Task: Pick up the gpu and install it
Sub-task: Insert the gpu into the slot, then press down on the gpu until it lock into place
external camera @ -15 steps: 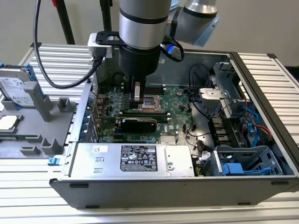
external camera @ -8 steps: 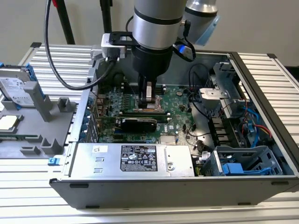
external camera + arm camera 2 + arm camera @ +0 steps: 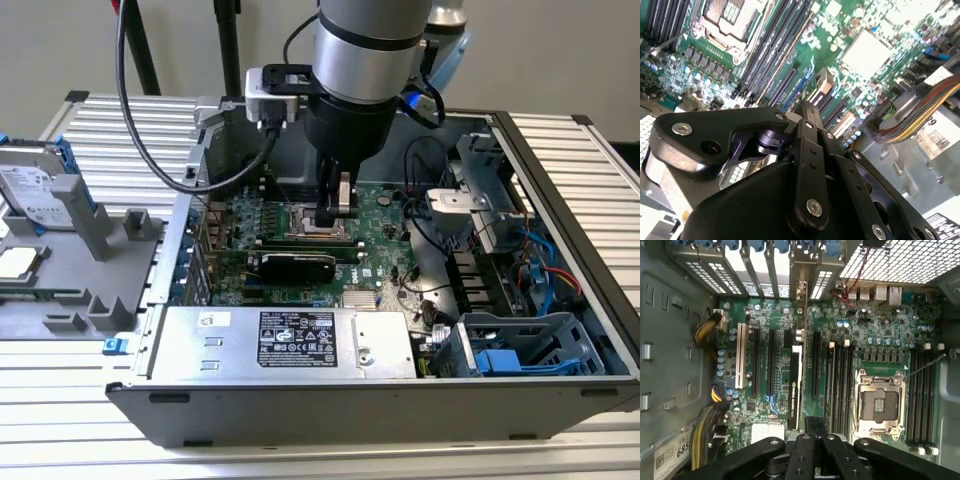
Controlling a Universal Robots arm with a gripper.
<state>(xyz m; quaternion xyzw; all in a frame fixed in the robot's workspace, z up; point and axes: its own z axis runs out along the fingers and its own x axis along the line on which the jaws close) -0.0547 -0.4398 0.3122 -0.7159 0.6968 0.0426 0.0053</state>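
Inside the open case, the gpu stands edge-on in a motherboard slot, long axis along the slot row, while the gripper hangs just above and beside it, fingers together, grasping nothing.

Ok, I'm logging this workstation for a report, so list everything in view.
case: one, grey, open on the ribbed table
motherboard: one, green, inside the case
gpu: one, black cover, standing on edge in a motherboard slot, also in the first wrist view
CPU socket: one, silver, empty
power supply: one, silver, along the case's near side
hard drive: one, silver, at the exterior view's left
fixture: one, grey, beside the case
gripper: one, black, above the motherboard
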